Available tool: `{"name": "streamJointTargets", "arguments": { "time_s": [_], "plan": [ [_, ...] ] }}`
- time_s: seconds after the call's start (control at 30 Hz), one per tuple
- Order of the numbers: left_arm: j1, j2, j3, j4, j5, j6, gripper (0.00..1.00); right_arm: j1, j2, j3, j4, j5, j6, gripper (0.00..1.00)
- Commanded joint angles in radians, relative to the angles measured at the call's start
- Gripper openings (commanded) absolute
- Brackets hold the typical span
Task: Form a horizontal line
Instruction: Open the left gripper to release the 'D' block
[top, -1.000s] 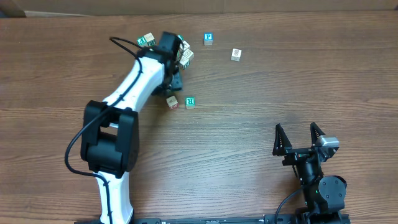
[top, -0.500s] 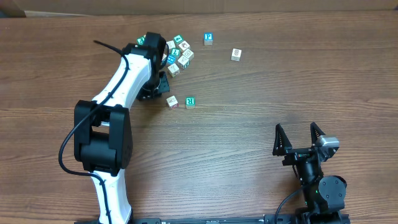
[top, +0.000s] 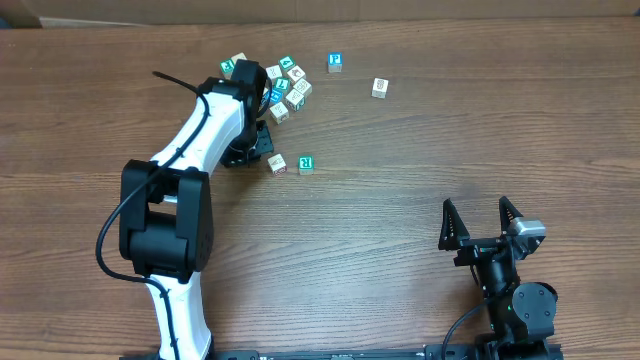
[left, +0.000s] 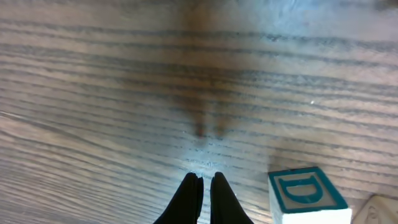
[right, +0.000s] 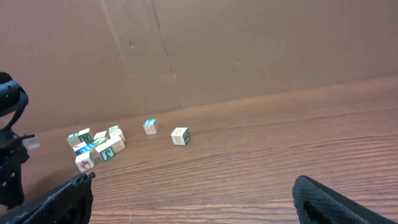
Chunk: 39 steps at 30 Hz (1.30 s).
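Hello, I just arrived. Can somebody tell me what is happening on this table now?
The left gripper is shut and holds nothing, down among small letter blocks at the far side of the table. The blocks lie in a loose cluster with a few strays; there is no line yet. The right gripper sits open and apart, near the front edge.

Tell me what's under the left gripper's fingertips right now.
Bare wood table shows below the left gripper, whose fingers are shut and empty. A teal D block sits just beside them. Overhead, the arm covers whatever lies directly beneath its wrist.

Even light, blurred left-wrist view
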Motion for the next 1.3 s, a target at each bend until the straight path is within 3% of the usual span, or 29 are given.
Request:
{"name": "streamJointTargets", "arguments": {
  "time_s": [0.0, 0.6, 1.03, 1.27],
  "plan": [
    [-0.011, -0.021, -0.047, 0.013, 0.012, -0.004, 0.04, -0.006, -0.007, -0.01, 0.003, 0.008, -0.001, 1.0],
    [-0.059, -0.021, -0.073, 0.066, 0.108, 0.001, 0.05, -0.006, -0.007, -0.01, 0.003, 0.008, -0.001, 1.0],
    [-0.077, -0.021, -0.073, 0.081, 0.007, 0.008, 0.04, -0.006, -0.007, -0.01, 0.003, 0.008, -0.001, 1.0],
    [-0.068, -0.021, -0.073, 0.201, 0.007, 0.034, 0.04, -0.006, -0.007, -0.01, 0.003, 0.008, -0.001, 1.0]
  ]
}}
